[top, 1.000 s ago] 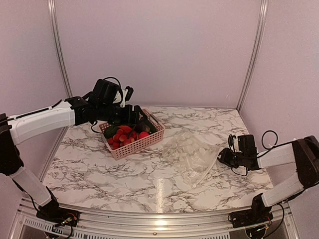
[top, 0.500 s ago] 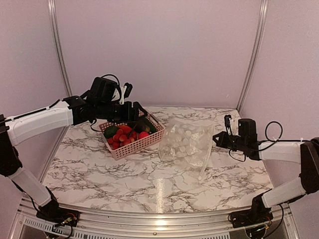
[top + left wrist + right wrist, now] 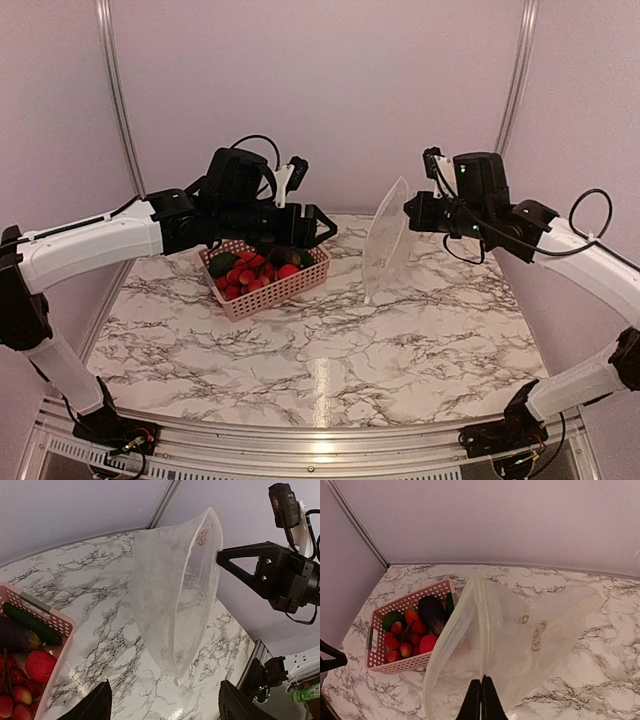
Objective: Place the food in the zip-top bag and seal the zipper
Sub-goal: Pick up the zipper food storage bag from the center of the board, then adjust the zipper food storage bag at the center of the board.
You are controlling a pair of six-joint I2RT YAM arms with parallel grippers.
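From the overhead view, the white and black left arm reaches in from the left edge of the frame. Its left gripper (image 3: pixel 322 230) hangs left of centre, over the far right end of the pink plastic lattice basket (image 3: pixel 290 285). Its two black fingers stand wide apart with nothing between them.

The basket sits on the white marble-patterned table (image 3: pixel 300 370), and all the food (image 3: pixel 248 272) lies inside it. There is a heap of small red toy pieces, a long green cucumber (image 3: pixel 32 624) and a dark, blackish aubergine (image 3: pixel 432 612).

Right of centre, the clear soft plastic zip-top bag (image 3: pixel 385 245) is lifted off the marble and hangs almost on edge, well apart from the basket. I cannot tell whether its lowest corner touches the table. The zipper (image 3: pixel 481 630), a thin clear strip, runs down the bag's mouth edge.

In the upper right, the right gripper (image 3: pixel 412 212) has its fingers pressed together on that edge and carries the bag. I see no food inside the bag
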